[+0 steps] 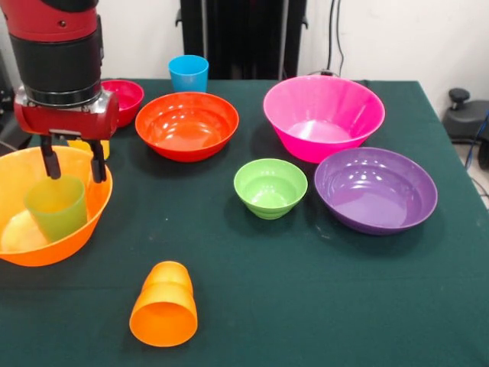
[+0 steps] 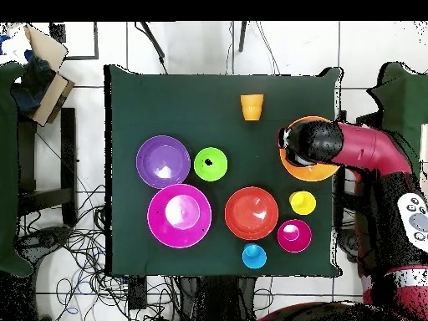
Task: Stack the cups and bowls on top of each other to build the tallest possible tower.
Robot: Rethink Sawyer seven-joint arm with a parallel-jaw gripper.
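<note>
Gripper [image 1: 74, 164] spread above green cup [image 1: 56, 206], seemingly inside orange bowl [image 1: 23, 164]

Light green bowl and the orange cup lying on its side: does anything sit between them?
No. In the front view, only bare tablecloth separates the green bowl from the tipped orange cup; the overhead view agrees.

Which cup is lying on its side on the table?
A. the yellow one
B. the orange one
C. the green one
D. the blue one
B: the orange cup lies tipped over on the cloth with its mouth toward the camera, while the blue cup stands upright and the green cup sits in the large orange bowl.
</note>
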